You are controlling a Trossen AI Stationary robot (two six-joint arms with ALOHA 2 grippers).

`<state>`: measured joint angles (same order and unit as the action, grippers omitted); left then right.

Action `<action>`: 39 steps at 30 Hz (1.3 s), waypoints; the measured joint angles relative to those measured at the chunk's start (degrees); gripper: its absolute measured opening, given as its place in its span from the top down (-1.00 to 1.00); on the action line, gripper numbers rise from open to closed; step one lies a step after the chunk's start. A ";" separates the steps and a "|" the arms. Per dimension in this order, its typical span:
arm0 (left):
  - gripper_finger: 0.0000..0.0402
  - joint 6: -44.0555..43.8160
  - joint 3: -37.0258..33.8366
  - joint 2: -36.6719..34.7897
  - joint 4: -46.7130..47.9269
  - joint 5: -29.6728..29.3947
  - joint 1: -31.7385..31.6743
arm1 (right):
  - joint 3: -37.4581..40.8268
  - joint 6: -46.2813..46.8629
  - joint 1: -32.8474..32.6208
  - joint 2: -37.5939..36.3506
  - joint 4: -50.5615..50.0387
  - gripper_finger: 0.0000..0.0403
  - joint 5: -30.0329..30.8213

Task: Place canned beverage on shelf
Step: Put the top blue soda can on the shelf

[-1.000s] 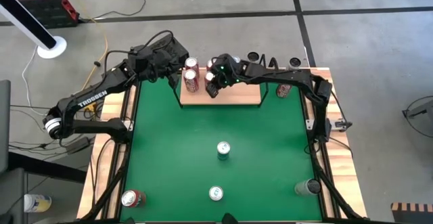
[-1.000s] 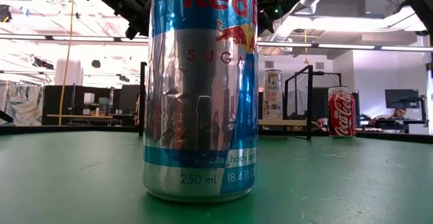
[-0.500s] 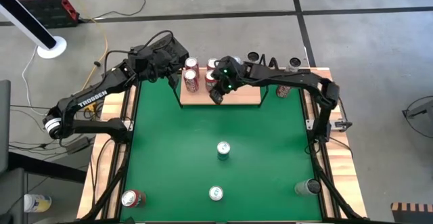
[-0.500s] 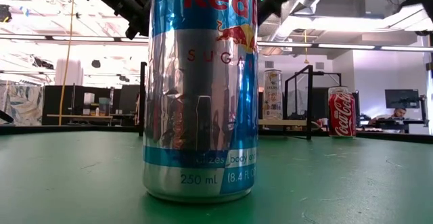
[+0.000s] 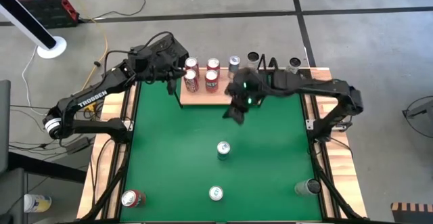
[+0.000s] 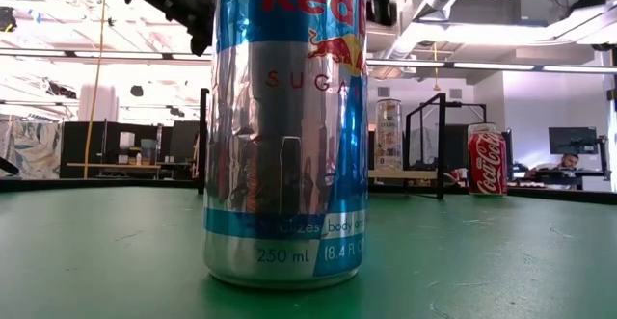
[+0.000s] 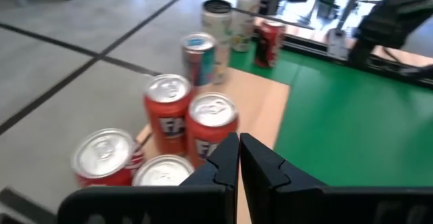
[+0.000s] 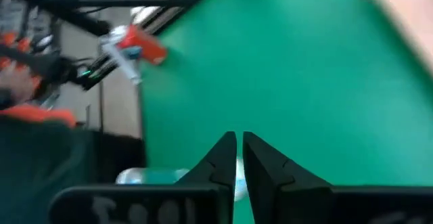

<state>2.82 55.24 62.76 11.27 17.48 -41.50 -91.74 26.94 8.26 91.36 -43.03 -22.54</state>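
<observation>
The shelf (image 5: 233, 99), a light-wood board, lies at the table's far edge. Several red cans (image 5: 212, 80) (image 7: 213, 124) stand on its left part, and a blue can (image 7: 199, 58) stands farther along. My left gripper (image 5: 170, 77) (image 7: 239, 149) is shut and hovers at the shelf's left end, just short of the red cans. My right gripper (image 5: 233, 114) (image 8: 239, 158) is slightly open, holds nothing and hangs over the green table, on the near side of the shelf. Loose cans stand on the table: a green-topped one (image 5: 223, 149) at the middle and a silver-blue one (image 5: 216, 193) (image 6: 284, 126) near the front edge.
More cans stand at the near left corner (image 5: 132, 198) and the near right corner (image 5: 308, 187). Others stand on the shelf's right end and at the table's far right corner. A red cola can (image 6: 487, 162) stands at the far right. The shelf's black wire frame (image 6: 429, 136) rises at its end.
My right gripper has left the shelf, going up, toward the table's near edge and a little to the right. The cans it covered on the shelf now show. My left gripper has kept its place.
</observation>
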 joint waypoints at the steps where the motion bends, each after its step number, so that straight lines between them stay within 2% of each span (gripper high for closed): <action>1: 1.00 0.02 0.00 0.00 0.00 0.96 0.00 | 0.00 0.92 -2.21 -0.17 1.01 0.71 1.43; 5: 1.00 -0.01 0.02 0.00 0.22 4.89 -0.02 | 0.00 1.70 -11.00 0.03 5.16 0.66 8.66; 9: 1.00 -0.33 0.02 0.00 1.17 6.92 -0.01 | -0.02 1.24 -18.14 0.60 5.54 0.55 18.98; 13: 1.00 -0.97 0.02 0.00 2.06 7.71 0.31 | 0.02 1.11 -22.49 1.37 3.59 0.32 27.68; 15: 1.00 -1.03 0.02 0.00 2.35 7.69 0.65 | -0.02 1.39 -23.43 1.49 1.87 0.16 30.03; 21: 1.00 -1.94 0.02 0.02 3.72 7.54 1.48 | 0.02 1.97 -23.59 4.94 -0.54 -0.38 30.40; 27: 1.00 -2.43 0.02 0.02 5.85 7.45 1.49 | 0.02 -0.70 -22.82 9.16 -2.18 -0.74 29.74; 31: 1.00 -2.41 0.02 0.02 7.57 7.38 1.49 | 0.02 -1.34 -22.15 11.12 -3.04 -0.83 29.70; 39: 1.00 -1.31 0.02 0.02 8.13 7.36 1.49 | 1.04 -3.45 -21.03 11.22 -3.47 -0.83 30.07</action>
<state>1.50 55.27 62.78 19.40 24.84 -40.01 -90.70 23.49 -12.77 102.58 -46.50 7.53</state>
